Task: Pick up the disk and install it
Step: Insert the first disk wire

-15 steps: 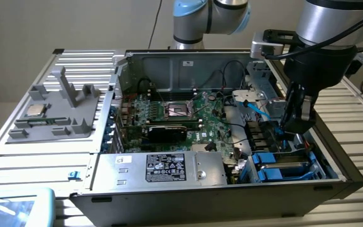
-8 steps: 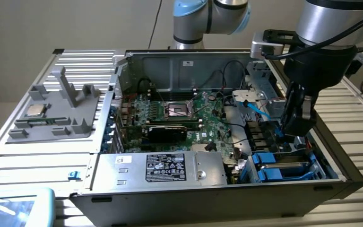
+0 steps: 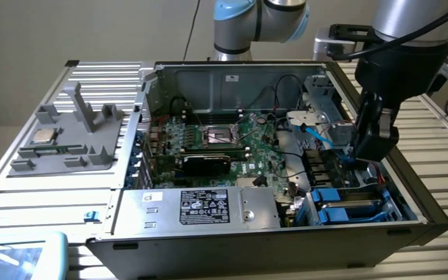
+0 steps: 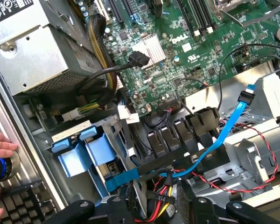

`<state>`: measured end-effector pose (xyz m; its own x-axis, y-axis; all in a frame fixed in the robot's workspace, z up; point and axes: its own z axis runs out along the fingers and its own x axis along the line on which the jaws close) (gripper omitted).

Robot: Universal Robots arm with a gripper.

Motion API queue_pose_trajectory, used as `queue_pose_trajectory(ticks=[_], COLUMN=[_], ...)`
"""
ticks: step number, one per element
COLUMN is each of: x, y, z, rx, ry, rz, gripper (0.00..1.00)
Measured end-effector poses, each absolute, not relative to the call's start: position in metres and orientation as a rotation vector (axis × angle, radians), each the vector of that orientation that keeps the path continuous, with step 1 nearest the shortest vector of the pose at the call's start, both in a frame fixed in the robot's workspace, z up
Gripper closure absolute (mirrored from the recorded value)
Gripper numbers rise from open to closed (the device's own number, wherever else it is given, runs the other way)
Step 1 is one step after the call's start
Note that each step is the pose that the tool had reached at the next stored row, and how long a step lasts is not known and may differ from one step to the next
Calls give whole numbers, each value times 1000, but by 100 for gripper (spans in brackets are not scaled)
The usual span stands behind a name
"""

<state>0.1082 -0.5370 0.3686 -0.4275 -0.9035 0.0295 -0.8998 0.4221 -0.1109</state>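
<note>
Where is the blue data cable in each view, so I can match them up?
Exterior view: the blue cable hangs inside the case toward the exterior view's right, beside the metal cage.
Wrist view: the blue cable slants from a black plug by the metal cage toward the blue carriers.
Shared landmark: the silver power supply with its black label.

The gripper [image 3: 368, 153] sinks its lower end into the shadowed corner of the computer case [image 3: 415, 201], and I cannot tell what it touches there. The disk [image 3: 347, 209] shows only blue bracket edges in its bay, and its label is covered. A hand [image 4: 1, 156] comes in at the wrist view's edge with the rest cut off. The print on the power supply's black label [image 3: 205, 206] is too small to read.
</note>
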Motion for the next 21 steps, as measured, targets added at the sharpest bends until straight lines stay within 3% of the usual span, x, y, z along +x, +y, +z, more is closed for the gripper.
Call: queue_pose_trajectory(ticks=[10, 21], x=[112, 112], y=[-552, -553], z=[392, 393], rx=[-1659, -1659], ry=[2617, 2616], rz=[-162, -159], gripper=[50, 50])
